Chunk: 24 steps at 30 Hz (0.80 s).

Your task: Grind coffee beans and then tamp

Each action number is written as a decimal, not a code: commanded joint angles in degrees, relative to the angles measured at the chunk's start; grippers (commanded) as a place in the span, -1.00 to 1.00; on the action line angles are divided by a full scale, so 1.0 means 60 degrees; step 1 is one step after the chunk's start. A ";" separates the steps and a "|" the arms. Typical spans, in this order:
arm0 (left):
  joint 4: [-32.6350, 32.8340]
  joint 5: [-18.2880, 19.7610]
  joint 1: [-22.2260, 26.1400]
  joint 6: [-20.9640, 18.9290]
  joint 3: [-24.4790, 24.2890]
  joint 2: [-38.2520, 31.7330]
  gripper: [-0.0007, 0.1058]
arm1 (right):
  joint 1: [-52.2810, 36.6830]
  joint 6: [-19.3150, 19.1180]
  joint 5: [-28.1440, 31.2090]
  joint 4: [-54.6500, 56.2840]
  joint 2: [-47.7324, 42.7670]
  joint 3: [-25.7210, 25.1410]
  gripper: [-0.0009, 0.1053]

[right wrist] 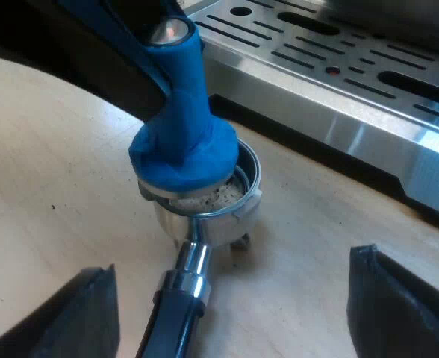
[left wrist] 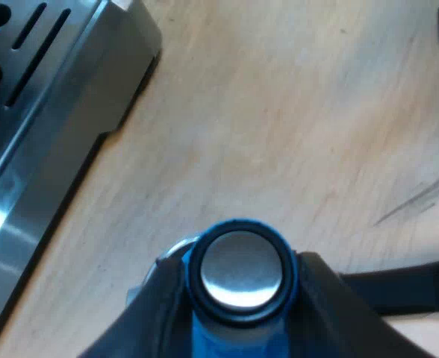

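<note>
The blue tamper (right wrist: 184,145) is held just above the holder (right wrist: 204,216), its base off-centre and not yet on the grounds (right wrist: 216,195), a pale sliver of which shows at the near rim. It seems to lean a little rather than stand square, though the angle makes that hard to judge. The left gripper (left wrist: 238,309) is clenched on the tamper's neck, just under its shiny cap. The holder stands loose on the table (right wrist: 48,186), just beside the machine (right wrist: 339,82), with its handle (right wrist: 176,313) running out between the fingers of the right gripper (right wrist: 234,298), which is spread wide and grasps nothing. Grinding looks done; this is the tamp. The next move likely calls for the tamper centred, brought level and pressed straight down, perhaps with the right gripper closing on the handle to steady the holder.
</note>
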 commanded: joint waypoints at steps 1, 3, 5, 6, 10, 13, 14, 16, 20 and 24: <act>-0.0184 0.0051 -0.0043 0.0104 -0.0032 0.0138 -0.86 | -0.0035 -0.0057 0.0017 -0.0082 -0.0045 -0.0017 0.26; -0.0184 0.0051 -0.0043 0.0104 -0.0032 0.0314 -0.86 | -0.0035 -0.0057 0.0017 -0.0082 -0.0045 -0.0017 0.26; -0.0184 0.0051 -0.0043 0.0104 -0.0032 0.0407 -0.86 | -0.0035 -0.0057 0.0017 -0.0082 -0.0045 -0.0017 0.26; -0.0184 0.0051 -0.0043 0.0104 -0.0032 0.0452 -0.86 | -0.0035 -0.0057 0.0017 -0.0082 -0.0045 -0.0017 0.26; -0.0184 0.0051 -0.0043 0.0104 -0.0032 0.0493 -0.86 | -0.0035 -0.0057 0.0017 -0.0082 -0.0045 -0.0017 0.26; -0.0256 0.0029 -0.0043 0.0104 -0.0032 0.0493 -0.86 | -0.0035 -0.0057 0.0017 -0.0082 -0.0045 -0.0017 0.26; -0.0314 0.0032 -0.0043 0.0104 -0.0032 0.0493 -0.86 | -0.0035 -0.0057 0.0017 -0.0082 -0.0045 -0.0017 0.26; -0.0400 -0.0031 -0.0043 0.0104 -0.0032 0.0493 -0.86 | -0.0035 -0.0057 0.0017 -0.0082 -0.0045 -0.0017 0.26; -0.0660 -0.0214 -0.0043 0.0104 -0.0032 0.0493 -0.86 | -0.0035 -0.0057 0.0017 -0.0082 -0.0045 -0.0017 0.26; -0.0667 -0.0214 -0.0043 0.0104 -0.0032 0.0493 -0.86 | -0.0035 -0.0057 0.0017 -0.0082 -0.0045 -0.0017 0.26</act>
